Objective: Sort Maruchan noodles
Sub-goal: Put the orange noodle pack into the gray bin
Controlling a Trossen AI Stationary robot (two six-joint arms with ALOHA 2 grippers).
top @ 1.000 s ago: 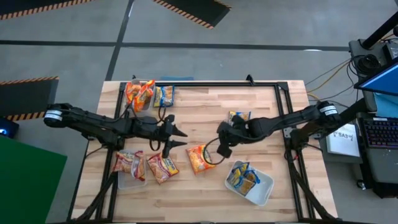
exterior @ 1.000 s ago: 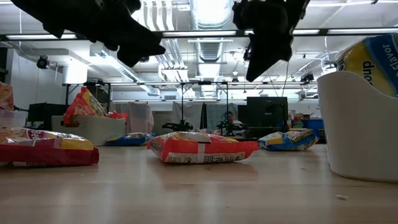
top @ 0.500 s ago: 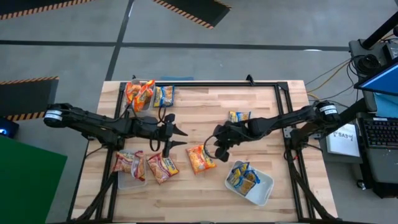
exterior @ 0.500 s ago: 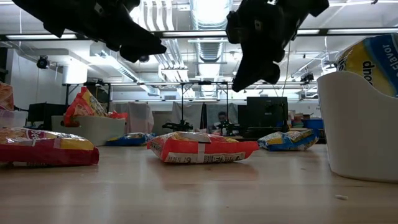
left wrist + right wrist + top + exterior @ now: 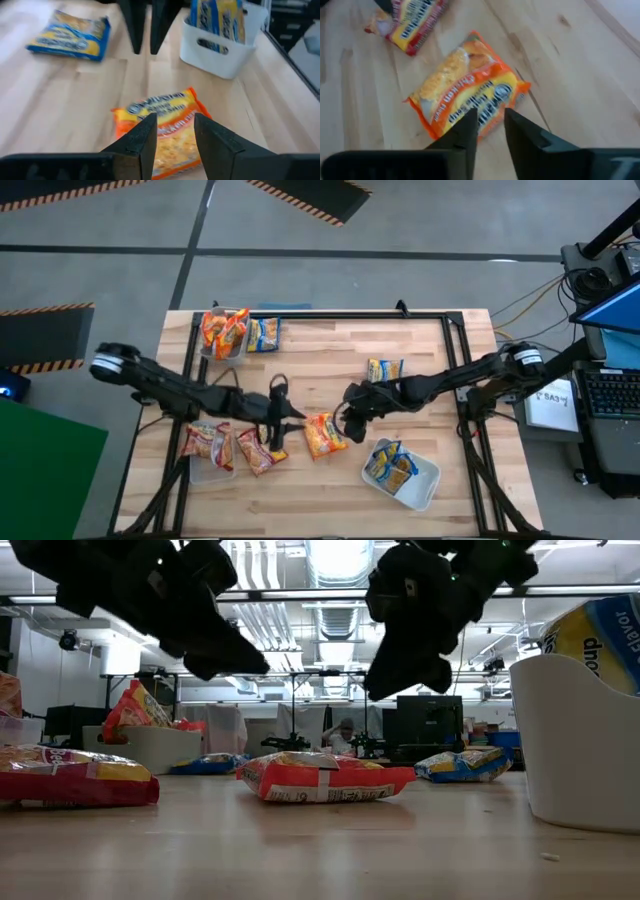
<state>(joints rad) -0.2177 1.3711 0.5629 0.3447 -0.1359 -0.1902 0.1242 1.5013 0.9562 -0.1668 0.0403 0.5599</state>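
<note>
Tabletop planks point(image 5: 330, 340) fill the lower middle of the overhead picture, and only that view lays out the whole spread; from table height the two arms are just dark masses cut off at the top edge.

Both arms reach in toward the middle from opposite sides. The left gripper point(image 5: 283, 423) hangs near the centre, and the right gripper point(image 5: 347, 418) faces it from the other side, with the orange packet point(image 5: 323, 434) lying flat on the wood between and just in front of them. Neither is touching it. From above, the right fingers blur into the arm, so their gap is hard to read there. The wrist cameras settle it: the left fingers point(image 5: 137, 145) stand a little apart with nothing between them, the orange packet lying beyond, and the right fingers point(image 5: 465, 131) are likewise slightly parted and empty over the same packet.

The white tub point(image 5: 420, 480) near the right front corner holds blue packets point(image 5: 390, 465) standing on edge; the low view cuts it off at the picture's right side. A clear tub point(image 5: 210, 470) at the left front has red packets point(image 5: 207, 442) lying across it, one more point(image 5: 258, 450) beside it. A third tub point(image 5: 222, 334) at the far left holds orange packets, its rim mostly hidden by them. Loose blue packets lie at the far edge point(image 5: 263, 333) and to the right of centre point(image 5: 384, 368).

A person shows small and indistinct in the room behind, in the low view only.
</note>
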